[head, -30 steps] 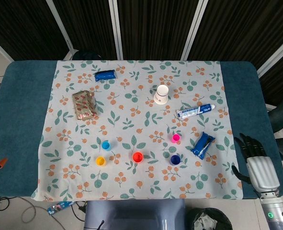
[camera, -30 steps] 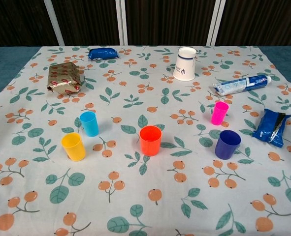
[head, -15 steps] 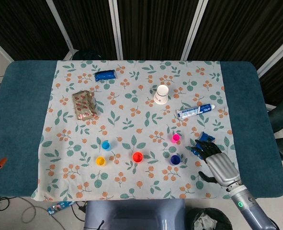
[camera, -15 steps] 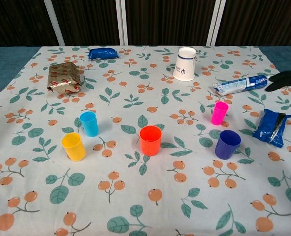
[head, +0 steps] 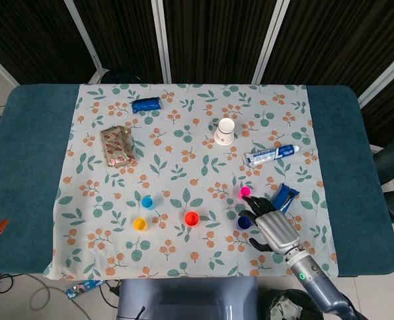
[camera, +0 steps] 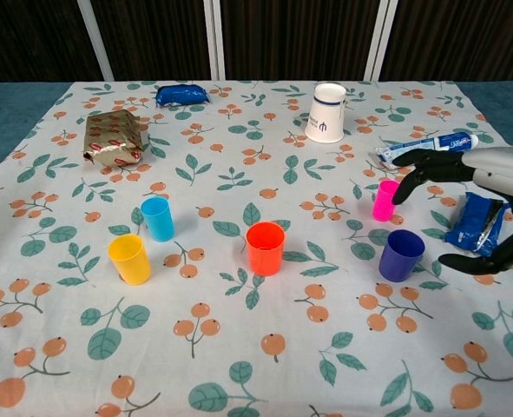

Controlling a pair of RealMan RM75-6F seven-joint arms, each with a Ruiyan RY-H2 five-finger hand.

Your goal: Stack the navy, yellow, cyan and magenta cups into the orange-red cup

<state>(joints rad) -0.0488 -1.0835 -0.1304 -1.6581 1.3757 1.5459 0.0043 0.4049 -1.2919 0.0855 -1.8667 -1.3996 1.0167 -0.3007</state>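
The orange-red cup (head: 192,218) (camera: 266,248) stands upright near the table's front middle. To its left stand the cyan cup (head: 147,201) (camera: 158,218) and the yellow cup (head: 139,224) (camera: 130,258). On its right are the magenta cup (head: 245,192) (camera: 386,199) and the navy cup (head: 243,222) (camera: 401,254). My right hand (head: 271,223) (camera: 477,195) hovers open just right of the navy cup, fingers spread toward it and the magenta cup, holding nothing. My left hand is out of sight.
A blue snack packet (head: 283,197) (camera: 476,223) lies under the right hand. Further back lie a toothpaste tube (head: 271,155) (camera: 425,148), an upturned white paper cup (head: 225,131) (camera: 327,112), a red-patterned packet (head: 118,146) (camera: 114,136) and a blue pouch (head: 146,105) (camera: 181,94).
My right hand has swept in from the table's right edge leftward to beside the navy cup. The cups have not moved.
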